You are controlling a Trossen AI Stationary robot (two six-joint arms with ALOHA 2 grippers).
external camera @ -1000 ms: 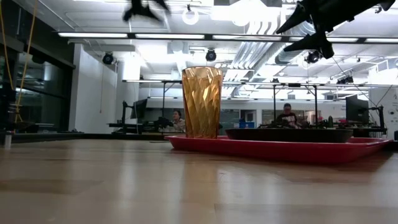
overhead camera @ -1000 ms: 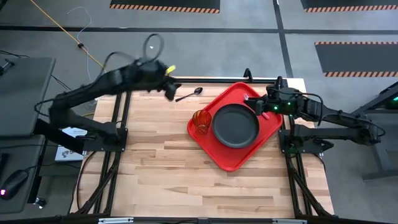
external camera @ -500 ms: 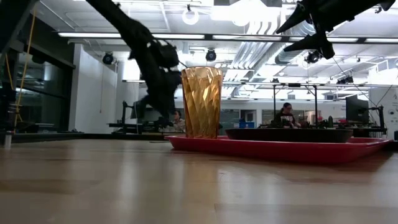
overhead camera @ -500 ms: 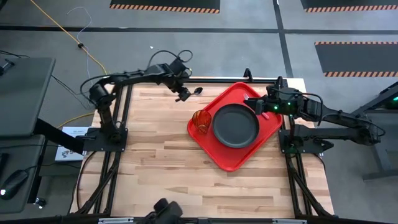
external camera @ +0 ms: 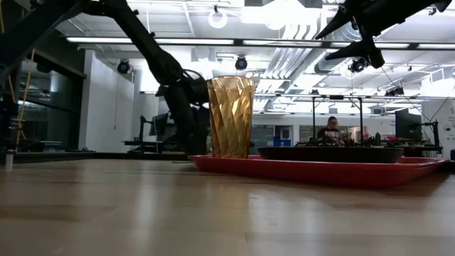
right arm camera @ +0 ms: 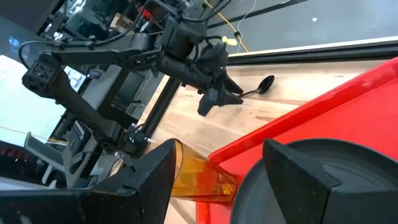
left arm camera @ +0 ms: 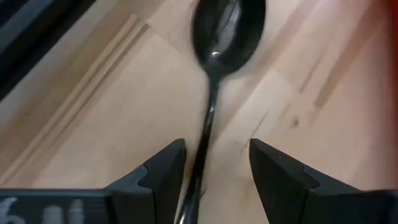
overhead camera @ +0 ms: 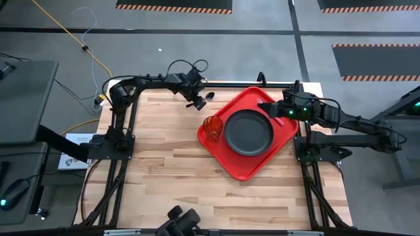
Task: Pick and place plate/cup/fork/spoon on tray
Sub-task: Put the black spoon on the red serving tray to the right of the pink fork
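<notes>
The dark spoon [overhead camera: 207,97] lies flat on the wood at the table's far edge, left of the red tray [overhead camera: 239,167]. My left gripper [left arm camera: 214,168] is open and low over it. Its fingers stand on either side of the thin handle [left arm camera: 206,134], and the bowl [left arm camera: 229,28] lies beyond them. The black plate [overhead camera: 249,132] and the amber cup [overhead camera: 212,127] stand on the tray. My right gripper [overhead camera: 264,109] is open and empty above the tray's far right part. I cannot make out the fork.
The table's far edge rail [overhead camera: 230,84] runs just behind the spoon. The cup [external camera: 230,117] stands at the tray's left corner, close to my left arm [external camera: 181,99]. Bare wood [overhead camera: 170,170] fills the table's left and near parts. People sit in the room behind [external camera: 330,131].
My left gripper has swung from high over the table's far left toward the right and come down to the spoon, ending with its fingers astride the handle. The spoon, plate, cup and tray have stayed where they were.
</notes>
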